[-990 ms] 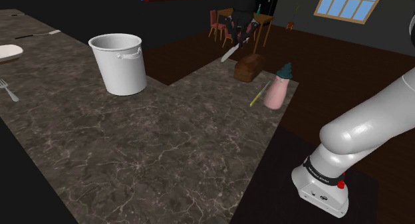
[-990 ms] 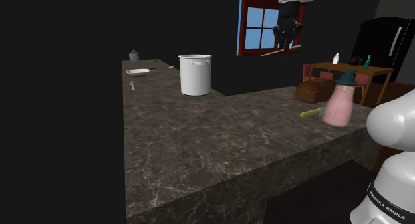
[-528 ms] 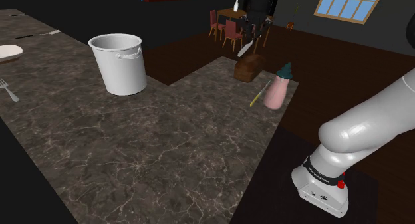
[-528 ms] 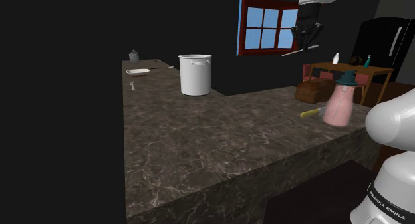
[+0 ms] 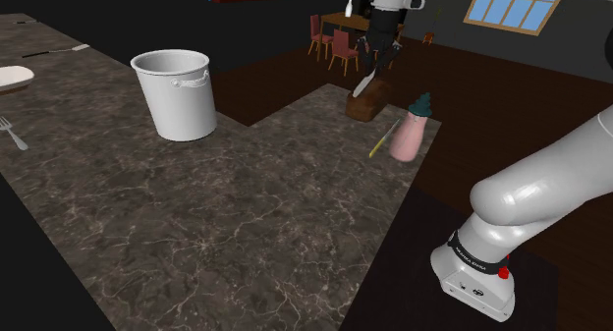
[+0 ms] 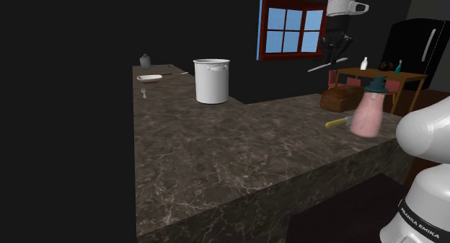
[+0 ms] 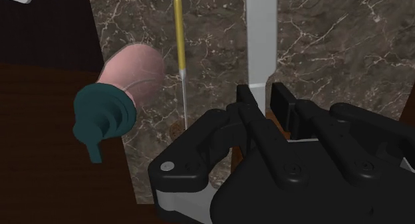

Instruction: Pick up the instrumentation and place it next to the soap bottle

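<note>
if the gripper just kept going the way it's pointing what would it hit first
Most likely the dark marbled countertop, near the pink soap bottle with a teal pump. The gripper, shut on a flat pale grey blade, points down at it; that blade would probably touch first.

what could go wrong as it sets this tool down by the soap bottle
The long grey tool could knock the pink soap bottle, which sits close to the edge of the counter. The thin yellow-handled utensil lies right beside the bottle, so the tool may land on it.
</note>
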Robot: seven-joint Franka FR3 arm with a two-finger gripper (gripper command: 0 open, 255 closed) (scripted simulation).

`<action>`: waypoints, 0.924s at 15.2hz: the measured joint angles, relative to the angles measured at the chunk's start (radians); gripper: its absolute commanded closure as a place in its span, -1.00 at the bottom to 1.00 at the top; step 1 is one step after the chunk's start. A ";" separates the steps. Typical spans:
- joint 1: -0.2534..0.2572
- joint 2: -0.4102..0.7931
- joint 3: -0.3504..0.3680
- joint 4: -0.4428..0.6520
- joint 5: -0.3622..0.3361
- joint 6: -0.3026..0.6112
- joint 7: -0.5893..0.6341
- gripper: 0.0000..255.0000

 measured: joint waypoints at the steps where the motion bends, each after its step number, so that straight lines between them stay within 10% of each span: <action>1: 0.000 -0.004 0.000 -0.019 0.001 0.015 -0.001 1.00; 14: 0.005 -0.002 0.008 -0.192 0.005 0.189 0.000 1.00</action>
